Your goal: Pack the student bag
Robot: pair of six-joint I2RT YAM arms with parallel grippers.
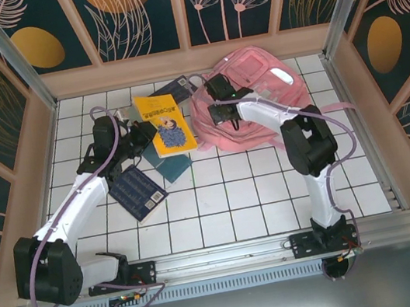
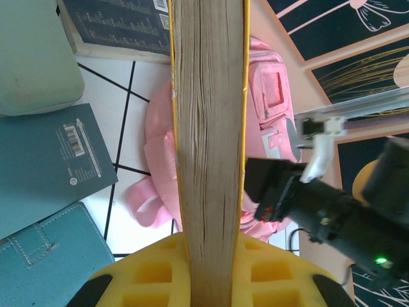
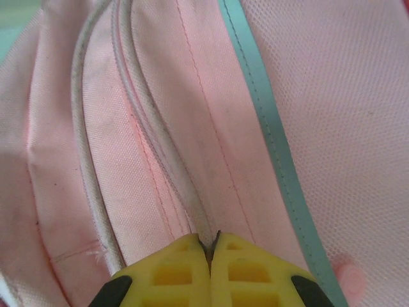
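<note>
- The white tiled table [image 1: 236,195] takes up the middle of the overhead view. A navy book [image 1: 139,192] lies flat on it at left of centre, its barcode corner towards the bottom of the frame.
- Just above it, a teal book [image 1: 174,165] lies flat, partly under the yellow book [image 1: 167,124].
- The left gripper [image 2: 211,256] is clamped on the yellow book. In the left wrist view the page edges run up the middle of the frame, with a yellow finger pad [image 2: 150,275] tight against each cover.
- Low left in that same view lies a teal stitched notebook [image 2: 45,256], close beside the teal book.
- The student bag [image 1: 250,71] lies on the table in the upper centre-right of the overhead view, just right of the yellow book and close to the back wall.
- The right gripper [image 3: 209,246] sits at the bag's upper-left edge. Its yellow fingers are pressed together, and the bag's pale piping [image 3: 153,128] runs straight into the closed tips, so they pinch that seam.
- A teal trim strip [image 3: 268,128] runs beside the piping across the pink fabric.
- Farthest back, a dark book [image 1: 172,89] lies at the top centre, above the yellow book and touching the bag's left side.
</note>
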